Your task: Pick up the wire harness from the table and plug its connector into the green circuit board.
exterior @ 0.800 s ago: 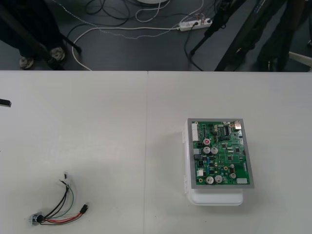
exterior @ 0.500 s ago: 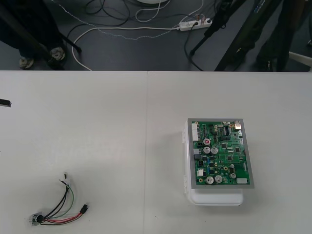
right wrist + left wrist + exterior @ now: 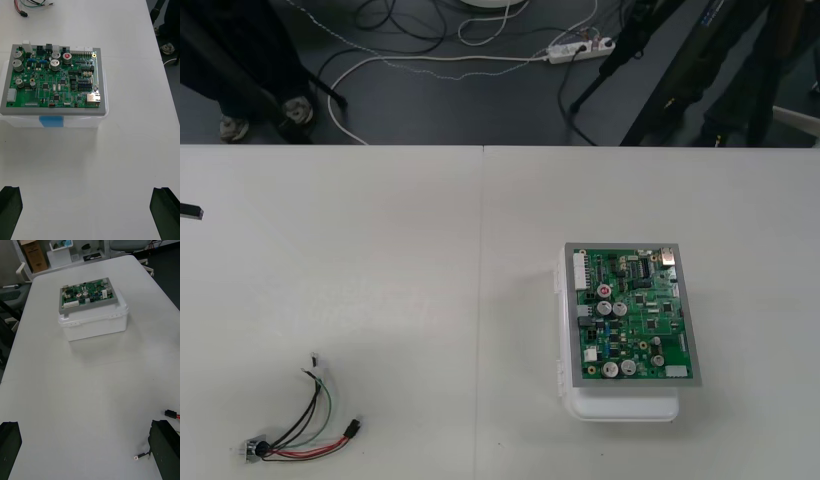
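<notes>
The wire harness lies loose on the table at the front left. Its round metal socket is at one end, its small black plug at the other, and red, black and green wires run between them. The green circuit board sits on its white base right of centre. My left gripper is open over bare table, with the plug just beside one finger. My right gripper is open, a short way back from the board, and the harness lies beyond the board.
A seam runs down the middle of the table between harness and board. A dark part of my left arm pokes in at the table's left edge. Cables and a power strip lie on the dark floor beyond the far edge.
</notes>
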Available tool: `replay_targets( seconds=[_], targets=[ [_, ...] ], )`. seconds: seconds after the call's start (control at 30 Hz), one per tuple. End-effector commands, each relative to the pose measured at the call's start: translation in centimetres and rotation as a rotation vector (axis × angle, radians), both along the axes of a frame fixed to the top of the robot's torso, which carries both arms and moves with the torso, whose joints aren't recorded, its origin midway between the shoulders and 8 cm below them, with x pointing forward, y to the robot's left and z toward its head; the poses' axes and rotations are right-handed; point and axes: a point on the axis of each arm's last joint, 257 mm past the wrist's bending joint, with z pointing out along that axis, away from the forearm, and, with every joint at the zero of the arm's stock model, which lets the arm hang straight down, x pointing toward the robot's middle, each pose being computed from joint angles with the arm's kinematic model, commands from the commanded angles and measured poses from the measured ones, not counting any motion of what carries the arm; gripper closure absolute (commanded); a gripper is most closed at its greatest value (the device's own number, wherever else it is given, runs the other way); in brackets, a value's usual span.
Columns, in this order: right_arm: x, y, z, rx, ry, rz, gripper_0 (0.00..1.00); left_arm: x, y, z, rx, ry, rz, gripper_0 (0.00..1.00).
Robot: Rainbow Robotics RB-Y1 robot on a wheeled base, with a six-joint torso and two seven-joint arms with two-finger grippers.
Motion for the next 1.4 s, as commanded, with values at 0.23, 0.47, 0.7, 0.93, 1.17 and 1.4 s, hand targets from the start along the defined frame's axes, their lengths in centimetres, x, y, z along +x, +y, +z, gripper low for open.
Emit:
replay_targets(
  seconds=[0.23, 0.47, 0.7, 0.93, 1.17, 1.4],
  targets=[
    [-0.4, -0.7, 0.6, -0.044, 0.008, -0.004, 0.00, -1.3, 0.7, 0.5, 0.045, 0.064, -0.007, 0.00],
    [-0.4, -0.7, 0.6, -0.044, 0.008, -0.004, 0.00, -1.3, 0.7, 0.5, 0.045, 0.064, -0.007, 0.00],
    [-0.4, -0.7, 0.6, -0.044, 0.008, -0.004, 0.00, -1.3, 0.7, 0.5, 0.045, 0.064, -0.007, 0.00],
    [-0.4, -0.7, 0.6, -0.044, 0.008, -0.004, 0.00, -1.3, 0.7, 0.5, 0.045, 0.064, -0.007, 0.00],
    [-0.4, -0.7, 0.6, -0.044, 0.008, -0.004, 0.00, -1.3, 0.7, 0.5, 0.045, 0.064, -0.007, 0.00],
    [-0.4, -0.7, 0.6, -0.044, 0.008, -0.004, 0.00, -2.3, 0.7, -2.0, 0.015, 0.128, 0.012, 0.00]
  ],
)
